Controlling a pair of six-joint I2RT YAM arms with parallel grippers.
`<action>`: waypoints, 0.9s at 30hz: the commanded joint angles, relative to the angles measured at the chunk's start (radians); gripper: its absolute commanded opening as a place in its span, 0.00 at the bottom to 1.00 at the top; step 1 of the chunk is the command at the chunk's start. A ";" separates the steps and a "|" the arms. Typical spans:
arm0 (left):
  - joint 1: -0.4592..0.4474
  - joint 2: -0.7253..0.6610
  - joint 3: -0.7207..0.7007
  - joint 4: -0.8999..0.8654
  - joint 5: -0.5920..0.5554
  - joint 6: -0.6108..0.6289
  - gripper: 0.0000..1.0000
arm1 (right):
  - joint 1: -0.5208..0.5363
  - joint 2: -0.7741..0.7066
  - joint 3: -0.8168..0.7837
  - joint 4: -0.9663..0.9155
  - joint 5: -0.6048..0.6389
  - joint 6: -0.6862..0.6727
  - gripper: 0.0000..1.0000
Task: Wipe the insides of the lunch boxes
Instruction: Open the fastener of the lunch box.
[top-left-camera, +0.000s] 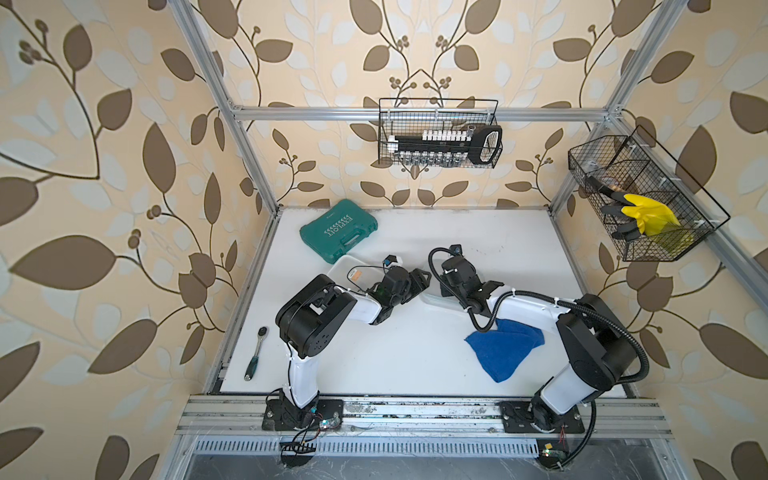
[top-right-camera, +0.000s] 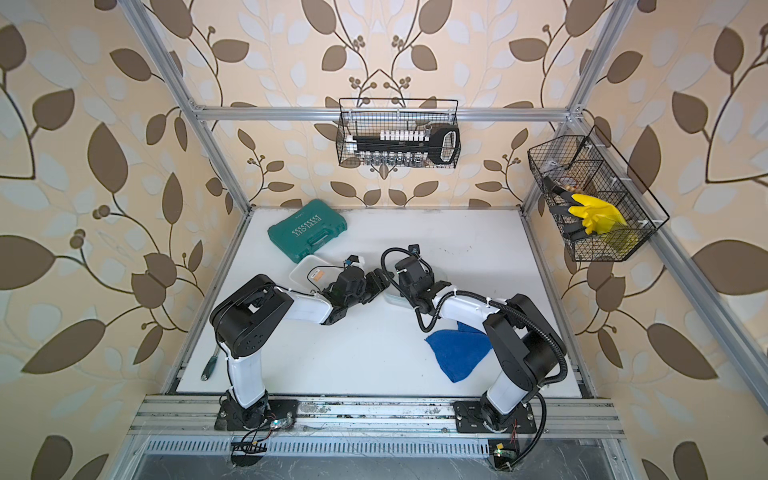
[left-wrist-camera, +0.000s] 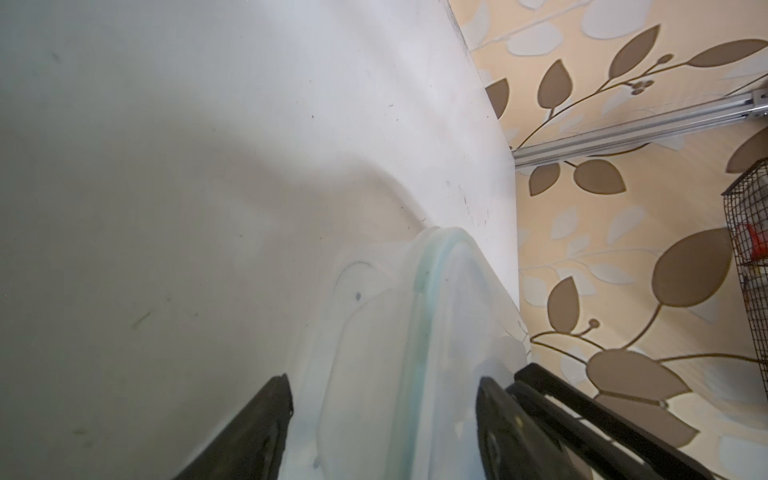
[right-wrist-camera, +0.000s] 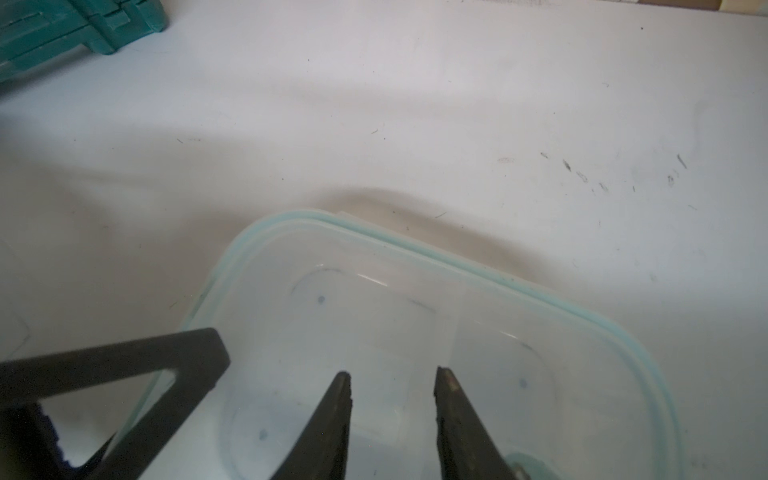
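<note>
Clear-plastic divided lunch box (right-wrist-camera: 457, 259), teal seal round its rim, sits open side up mid-table (top-left-camera: 395, 357) btwn the two wrists. In both top views it's mostly hidden under the R arm. Small dark-blue specks dot its floor in the right wrist view.

Right gripper (right-wrist-camera: 392, 374) points down into it, approx. over the middle divider. Jaws are part-way apart, the gap is clear, nothing pinched.

Left gripper (left-wrist-camera: 384, 386) is at the box's end, jaws spread wide astride the rim, w/ one finger (right-wrist-camera: 124, 365) outside the wall. Can't tell if they press the plastic or just bracket it.

Second lunch box (top-left-camera: 351, 272), clear w/ an orange sticker, lies just beside the green tool case (top-left-camera: 338, 228), partly under the L wrist. Its depth isn't readable.

Blue cloth (top-left-camera: 505, 351) lies crumpled on the table by the R arm's elbow, apart from both grippers. Ratchet wrench (top-left-camera: 255, 353) lies near the table's L edge, by the L arm's base.

Back wire basket (top-left-camera: 440, 133) hangs on the frame w/ a socket rail in it. Side wire basket (top-left-camera: 648, 249) on the R holds yellow gloves (top-left-camera: 646, 214).
</note>
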 joint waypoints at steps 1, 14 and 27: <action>-0.012 0.003 -0.011 0.101 -0.029 -0.046 0.67 | 0.007 0.030 -0.050 -0.114 0.023 0.032 0.33; -0.082 0.026 -0.041 0.171 -0.176 -0.165 0.56 | 0.039 0.069 -0.071 -0.187 0.040 0.147 0.24; -0.092 0.057 -0.039 0.248 -0.195 -0.126 0.39 | 0.053 0.098 -0.115 -0.172 -0.014 0.192 0.23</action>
